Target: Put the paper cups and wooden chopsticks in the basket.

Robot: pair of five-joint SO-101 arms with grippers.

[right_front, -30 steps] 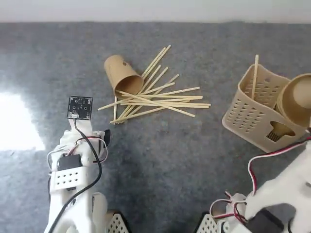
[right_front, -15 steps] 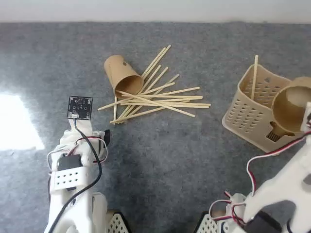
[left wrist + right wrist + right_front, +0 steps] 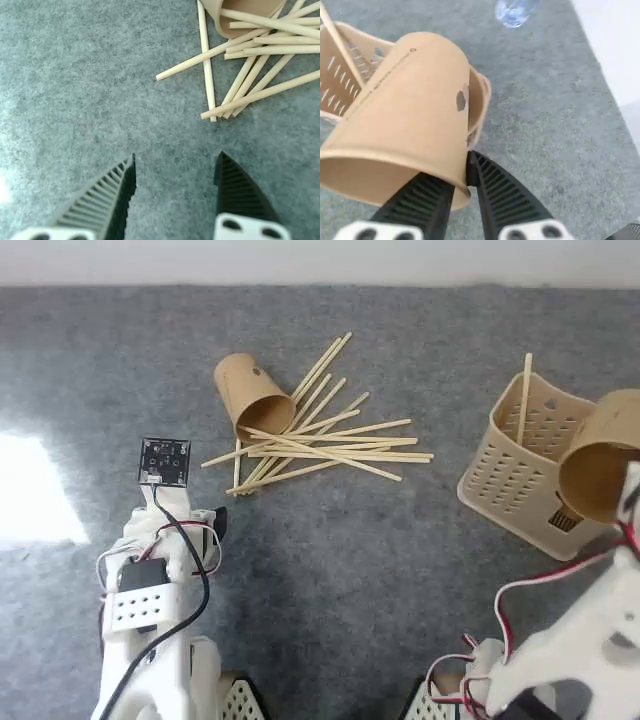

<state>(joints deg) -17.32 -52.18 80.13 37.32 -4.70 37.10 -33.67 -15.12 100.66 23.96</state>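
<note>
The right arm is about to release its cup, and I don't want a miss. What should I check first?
1. Right gripper shut on the held cup rim: ok.
2. Held cup directly above the basket: cannot tell; it is tilted at the basket's edge.
3. Upright chopstick in the basket apart from the held cup: ok.
4. Left gripper open, apart from the loose chopsticks: ok.
5. Other cup in the basket: not ok; it lies among the loose chopsticks.

No word, number or sign can be read anywhere on my table [image 3: 400,570]. The paper cup [image 3: 405,115] I hold bears one small dark mark [image 3: 462,100], too small to make out.
</note>
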